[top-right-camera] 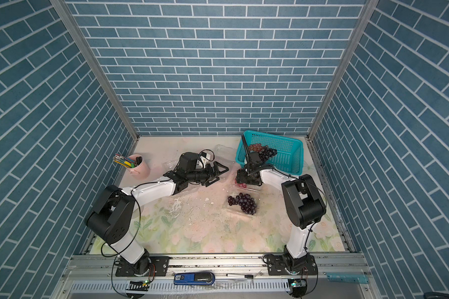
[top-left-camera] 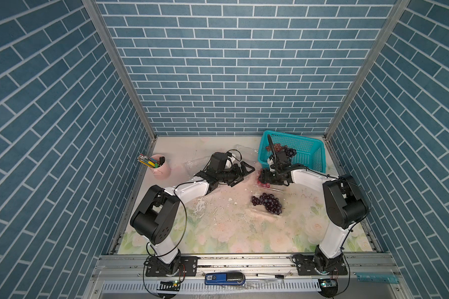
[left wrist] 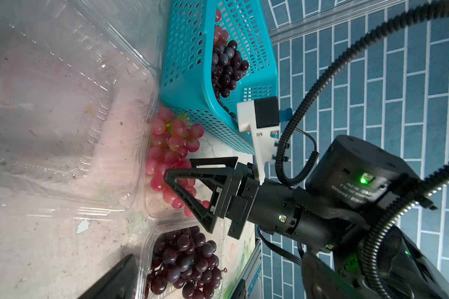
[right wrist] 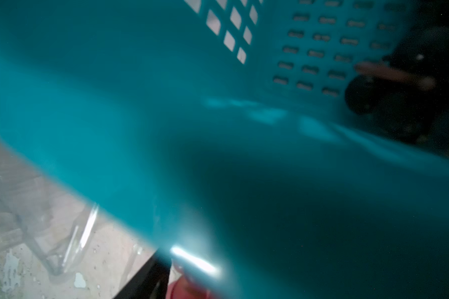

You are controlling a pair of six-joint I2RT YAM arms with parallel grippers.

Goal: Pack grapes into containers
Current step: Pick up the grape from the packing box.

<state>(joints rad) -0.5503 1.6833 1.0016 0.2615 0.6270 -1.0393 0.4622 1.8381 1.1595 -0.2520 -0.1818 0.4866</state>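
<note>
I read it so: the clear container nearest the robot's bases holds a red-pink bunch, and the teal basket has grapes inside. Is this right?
Not fully. The bunch in that container is dark purple, not red-pink, as both top views show. The teal basket does have grapes inside.

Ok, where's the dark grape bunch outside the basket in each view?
In a top view: dark grape bunch, right of centre, nearer than the teal basket.
In a top view: same place.
Left wrist: in it, below the red bunch.
Right wrist: not in it.
Shared landmark: the teal basket.
</note>
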